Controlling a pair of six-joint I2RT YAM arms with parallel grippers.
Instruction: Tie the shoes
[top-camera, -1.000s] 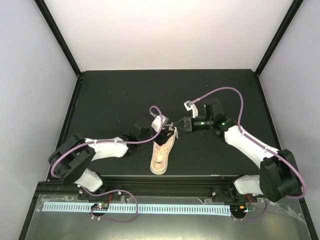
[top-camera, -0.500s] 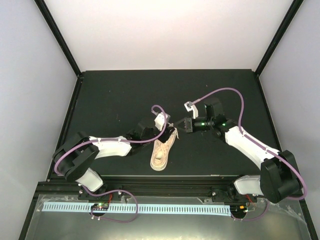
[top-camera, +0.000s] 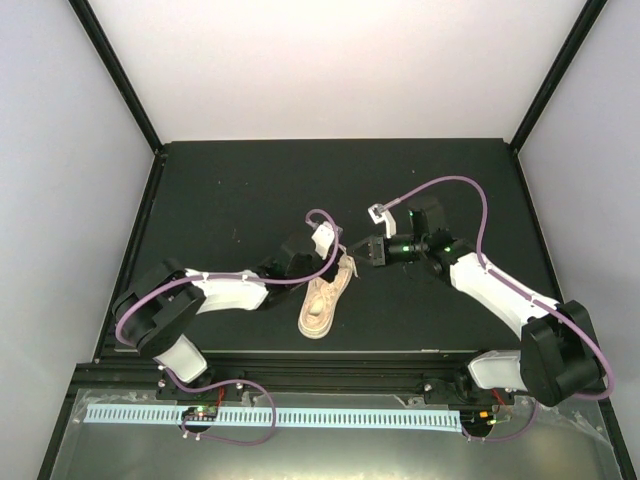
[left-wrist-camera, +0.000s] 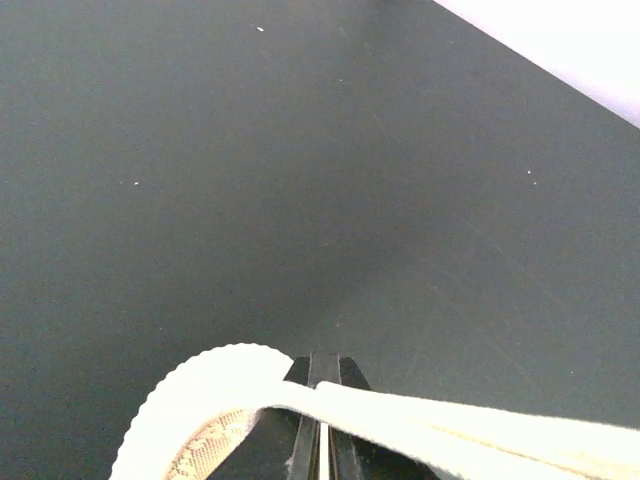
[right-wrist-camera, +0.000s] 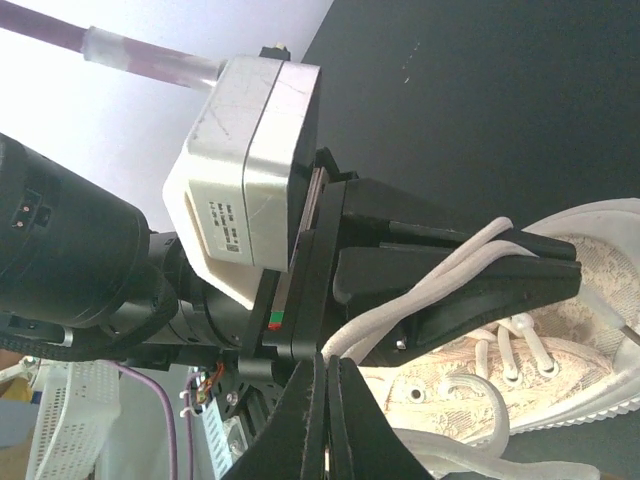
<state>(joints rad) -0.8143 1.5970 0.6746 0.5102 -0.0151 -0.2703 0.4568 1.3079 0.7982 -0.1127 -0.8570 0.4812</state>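
Honestly, this is the fiddly bit. Both claws meet at the far end of the shoe (top-camera: 322, 305), right in the laces (right-wrist-camera: 440, 270). The left claw (left-wrist-camera: 322, 368) is clenched with a strand draped across its tips; I can't tell if it's truly pinched. The right claw (right-wrist-camera: 327, 385) is clamped too, and a strand runs straight into its tips, so that one looks caught. I'd draw them apart slowly and low, or the shoe will just drag. It's a small cream low-top with a patterned fabric upper and a pale sole, sitting front-middle on the tabletop (top-camera: 230, 200).
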